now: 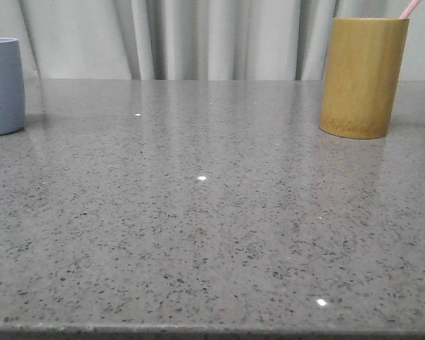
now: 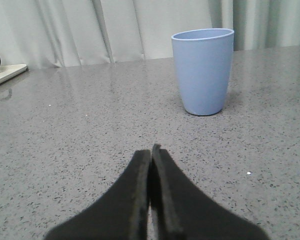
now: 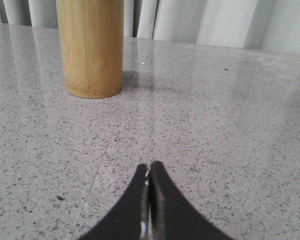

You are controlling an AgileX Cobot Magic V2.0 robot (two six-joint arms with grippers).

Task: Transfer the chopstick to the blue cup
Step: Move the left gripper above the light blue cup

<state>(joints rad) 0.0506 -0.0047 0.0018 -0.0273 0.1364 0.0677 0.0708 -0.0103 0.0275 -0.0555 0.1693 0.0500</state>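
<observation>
- Right now the grey bench (image 1: 198, 212) holds two cups set well apart; no step has begun, I think.
- Bamboo cup (image 1: 363, 74) stands far right. Front view shows the pink chopstick (image 1: 409, 8) poking from its top.
- Blue cup (image 1: 1, 85) stands far left, upright.
- Left tool (image 2: 151, 150) and right tool (image 3: 149, 167) are both closed, holding nothing.
- Next, the right tool should open and pinch the chopstick.
</observation>
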